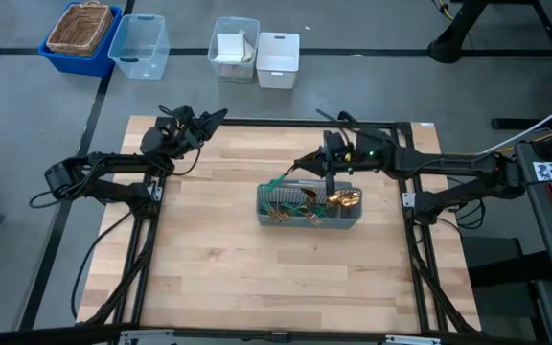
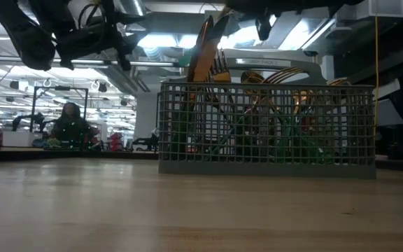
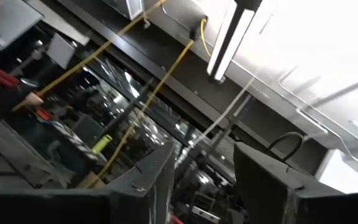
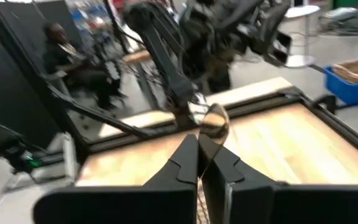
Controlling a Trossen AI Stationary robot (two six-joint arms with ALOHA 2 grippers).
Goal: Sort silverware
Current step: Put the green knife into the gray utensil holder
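The grey mesh caddy stands on the wooden table, right of centre. Several gold pieces of silverware with teal handles stand and lean in its compartments. My right gripper hovers over the caddy's far left end, shut on a gold spoon. My left gripper is raised near the table's far left edge. It is open, empty and tipped up toward the ceiling. My right gripper pinches the spoon between its two fingertips, just below the bowl, which sticks out past the fingers. The spoon is tilted above the caddy's left end; its teal handle points down and left, and I cannot tell whether its lower end touches the caddy.
Beyond the table's far edge stand a blue bin holding a woven basket, a clear bin and two white bins. A black frame rims the table. A person sits in the room behind. Bare wood lies left of and in front of the caddy.
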